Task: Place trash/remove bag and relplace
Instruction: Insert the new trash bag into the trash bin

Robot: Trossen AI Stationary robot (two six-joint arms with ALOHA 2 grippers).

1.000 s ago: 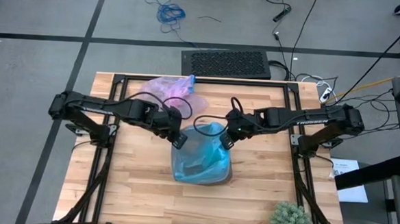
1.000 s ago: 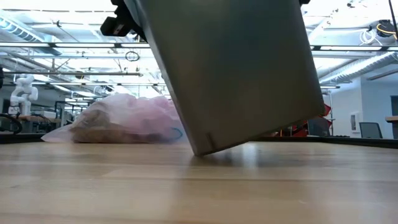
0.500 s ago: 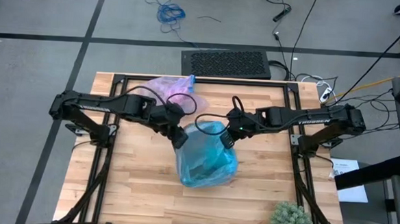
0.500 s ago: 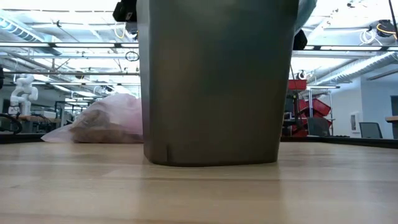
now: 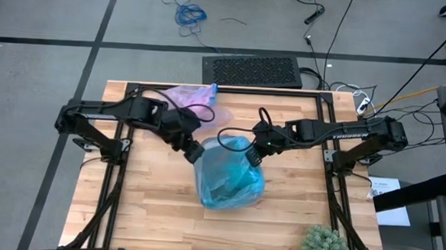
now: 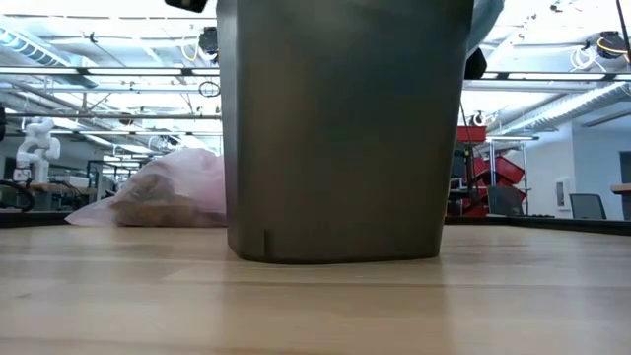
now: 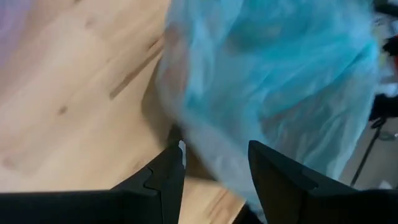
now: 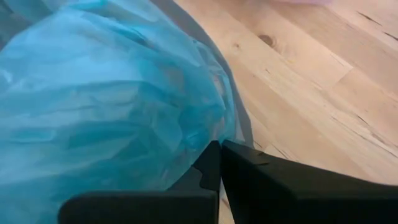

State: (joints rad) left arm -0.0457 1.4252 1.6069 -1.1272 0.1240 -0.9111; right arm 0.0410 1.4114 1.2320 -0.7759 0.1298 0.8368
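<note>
1. Grey bin (image 6: 343, 128) upright on the wooden desk (image 5: 150, 205), lined with a light blue bag (image 5: 232, 175) that billows over the rim.
2. Left gripper (image 5: 195, 152) just beside the bin's left rim, fingers (image 7: 168, 171) parted, the blue plastic lying between and beyond them but not pinched.
3. Right gripper (image 5: 255, 155) at the bin's upper right rim, fingers (image 8: 214, 165) pressed together; blue plastic bunched right against the tips, though whether any film is caught between them cannot be told.
4. Lavender-pink bag (image 5: 188, 99) lying on the desk behind the bin, well apart from it, near the desk's far edge, partly under the left arm.
5. Same pink bag (image 6: 168, 192) seen low across the desk to the left of the bin, slumped and full, brownish crumpled trash (image 6: 158, 207) showing through the thin film.
6. Green spiky plant (image 5: 324, 245) at the desk's near right corner, well apart from the bin.
7. Black mat (image 5: 253, 70) on the floor beyond the desk's far edge, behind the bin.
</note>
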